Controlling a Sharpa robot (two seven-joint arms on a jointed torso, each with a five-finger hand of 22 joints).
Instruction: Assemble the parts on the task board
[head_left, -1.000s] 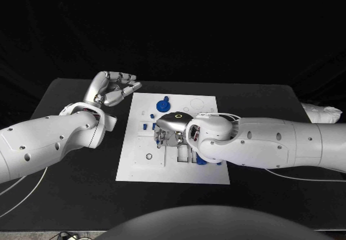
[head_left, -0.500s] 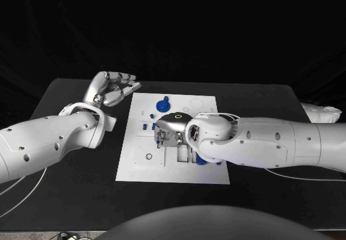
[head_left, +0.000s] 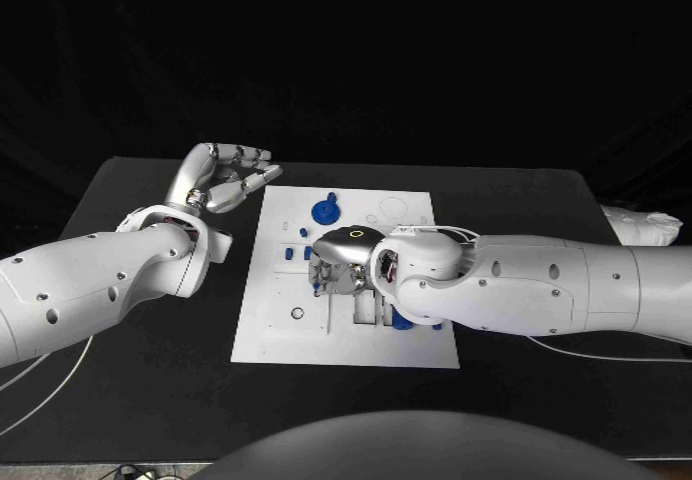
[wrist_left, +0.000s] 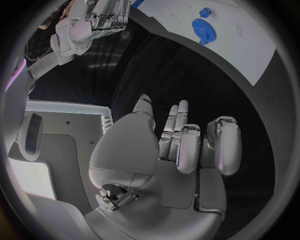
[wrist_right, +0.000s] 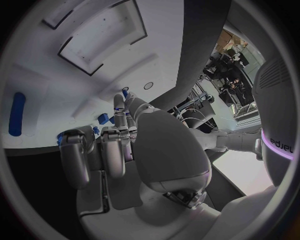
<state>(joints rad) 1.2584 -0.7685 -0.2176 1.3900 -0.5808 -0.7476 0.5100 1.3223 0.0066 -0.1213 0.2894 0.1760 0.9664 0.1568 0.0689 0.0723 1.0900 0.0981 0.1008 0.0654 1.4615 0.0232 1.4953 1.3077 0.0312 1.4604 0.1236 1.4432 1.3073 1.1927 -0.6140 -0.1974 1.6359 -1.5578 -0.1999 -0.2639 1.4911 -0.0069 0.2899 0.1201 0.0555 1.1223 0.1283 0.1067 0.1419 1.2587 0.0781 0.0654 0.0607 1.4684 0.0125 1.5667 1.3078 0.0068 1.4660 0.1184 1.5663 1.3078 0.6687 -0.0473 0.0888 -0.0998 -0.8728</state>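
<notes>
I saw the white task board (head_left: 281, 330) lying flat in the middle of the black table (head_left: 130, 400). A blue gear (head_left: 327, 211) sat on the far part of the board, a bit left of its middle. A small blue piece (head_left: 289, 254) sat near the board's left side, just beside my right hand. More blue pieces (head_left: 401, 322) lay farther to the right, partly hidden under my right arm (head_left: 534, 285).

My right hand (head_left: 343, 258) was low over the middle of the board, palm down. In the right wrist view its fingers (wrist_right: 112, 150) were curled down toward the white plate, with small blue pieces (wrist_right: 103, 119) close to the fingertips. I could not tell if the fingers had hold of any of them or only touched the board. A long blue piece (wrist_right: 17, 114) lay flat on the board, apart from that hand.

My left hand (head_left: 224, 177) was up off the table, just beside the board's far left corner. Its fingers (wrist_left: 187, 145) were bent in a little but apart, and it held nothing. In the left wrist view the blue gear (wrist_left: 204, 30) was well apart from that hand, out on the board.

My left arm (head_left: 101, 280) came in from the left and crossed the black table.
</notes>
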